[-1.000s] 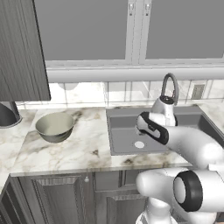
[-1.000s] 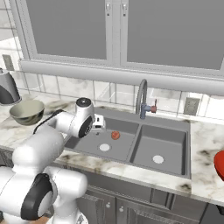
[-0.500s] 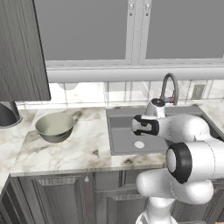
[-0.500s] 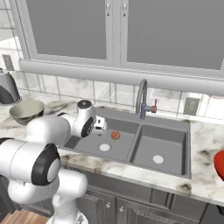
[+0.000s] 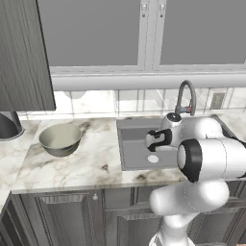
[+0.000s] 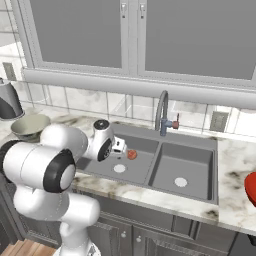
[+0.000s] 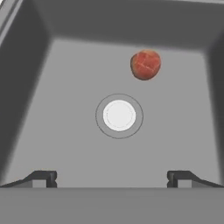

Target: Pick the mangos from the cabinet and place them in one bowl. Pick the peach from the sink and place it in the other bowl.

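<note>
Red-orange peach (image 7: 145, 64) lies past the drain (image 7: 119, 115) in the sink (image 7: 65, 87); the gripper (image 7: 112, 178), fingers apart and empty, must advance and descend over it.

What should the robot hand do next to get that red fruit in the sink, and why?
Probably slide forward and down until the peach sits between its jaws. The gripper is open and empty above the sink floor, aimed near the drain, while the peach lies apart from it, farther along the basin and slightly to one side.
</note>
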